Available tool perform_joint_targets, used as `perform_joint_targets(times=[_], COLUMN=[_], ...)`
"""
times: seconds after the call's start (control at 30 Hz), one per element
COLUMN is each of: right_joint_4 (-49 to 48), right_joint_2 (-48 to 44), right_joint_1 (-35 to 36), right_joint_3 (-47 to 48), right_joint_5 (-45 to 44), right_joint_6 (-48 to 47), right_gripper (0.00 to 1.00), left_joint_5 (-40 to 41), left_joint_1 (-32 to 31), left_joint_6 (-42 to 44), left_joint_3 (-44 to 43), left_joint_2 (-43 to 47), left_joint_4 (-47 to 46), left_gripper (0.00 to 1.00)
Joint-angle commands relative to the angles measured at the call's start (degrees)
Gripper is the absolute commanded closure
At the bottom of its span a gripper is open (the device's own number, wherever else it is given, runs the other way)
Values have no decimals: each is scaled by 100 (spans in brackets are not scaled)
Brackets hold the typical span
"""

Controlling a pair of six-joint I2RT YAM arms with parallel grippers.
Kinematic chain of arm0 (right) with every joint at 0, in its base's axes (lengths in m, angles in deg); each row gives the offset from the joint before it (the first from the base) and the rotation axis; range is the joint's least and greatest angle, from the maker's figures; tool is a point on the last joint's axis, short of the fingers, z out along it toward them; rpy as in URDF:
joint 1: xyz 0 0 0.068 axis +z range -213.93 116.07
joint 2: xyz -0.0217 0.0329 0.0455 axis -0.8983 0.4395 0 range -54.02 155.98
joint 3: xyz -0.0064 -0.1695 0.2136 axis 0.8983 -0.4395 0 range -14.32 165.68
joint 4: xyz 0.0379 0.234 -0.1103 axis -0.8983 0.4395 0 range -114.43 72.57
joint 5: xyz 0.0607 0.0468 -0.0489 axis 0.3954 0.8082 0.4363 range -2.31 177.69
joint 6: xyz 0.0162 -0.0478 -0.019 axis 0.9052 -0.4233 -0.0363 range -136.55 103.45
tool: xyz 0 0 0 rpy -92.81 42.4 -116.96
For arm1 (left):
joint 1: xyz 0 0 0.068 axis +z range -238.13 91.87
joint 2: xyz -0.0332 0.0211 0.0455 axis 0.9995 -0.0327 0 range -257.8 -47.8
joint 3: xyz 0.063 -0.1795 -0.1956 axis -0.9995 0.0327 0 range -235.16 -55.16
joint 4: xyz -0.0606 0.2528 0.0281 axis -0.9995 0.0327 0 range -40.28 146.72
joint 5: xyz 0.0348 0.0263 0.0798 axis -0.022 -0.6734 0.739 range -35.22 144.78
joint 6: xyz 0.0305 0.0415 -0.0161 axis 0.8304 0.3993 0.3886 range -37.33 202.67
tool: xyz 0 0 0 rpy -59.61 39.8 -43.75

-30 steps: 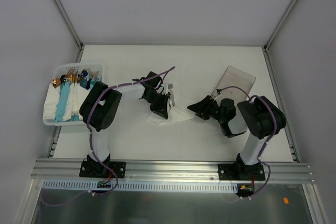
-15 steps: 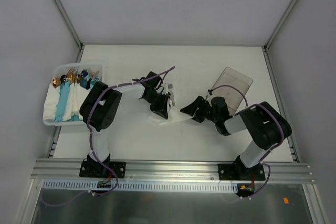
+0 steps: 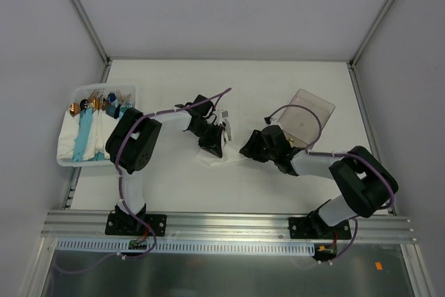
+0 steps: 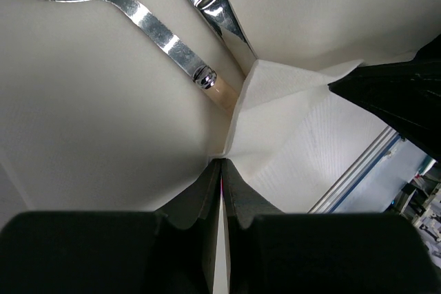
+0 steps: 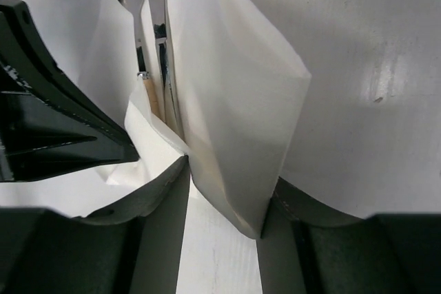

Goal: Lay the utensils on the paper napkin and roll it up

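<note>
two utensils (image 4: 172, 49) lie on the paper napkin (image 4: 303, 129). your left gripper (image 4: 222, 166) pinches its edge. your right gripper (image 5: 227, 184) is around a fold; i cannot tell if it squeezes.

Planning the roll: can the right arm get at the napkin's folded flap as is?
Probably yes: the right tool straddles the raised fold of the paper napkin, jaws apart. The left tool pinches another edge, clear of it.

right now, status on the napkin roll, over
Left end effector shut, pinching the paper napkin edge. Right end effector astride a raised napkin fold, grip unclear. Utensils on the napkin, handles tucked under the fold. Nothing blocking either arm.
</note>
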Motion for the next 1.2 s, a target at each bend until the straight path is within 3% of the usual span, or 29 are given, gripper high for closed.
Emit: perform_joint_targets(times=[0.0, 0.3, 0.53, 1.17], right_joint_4=[1671, 2207, 2795, 3315], right_joint_2=[-8, 71, 150, -96], right_joint_1=[200, 912, 1624, 1748], right_joint_3=[192, 675, 1238, 1950], right_joint_5=[-1148, -2009, -2704, -2731], right_joint_6=[-629, -1358, -1780, -1658], right_gripper=[57, 62, 59, 58], left_joint_5=[471, 471, 479, 462], left_joint_1=[49, 57, 58, 49], left_joint_6=[120, 128, 111, 84], left_joint_3=[9, 9, -8, -8], left_joint_2=[-243, -260, -269, -340], left_joint_4=[115, 115, 115, 124], left_gripper=[94, 94, 94, 94])
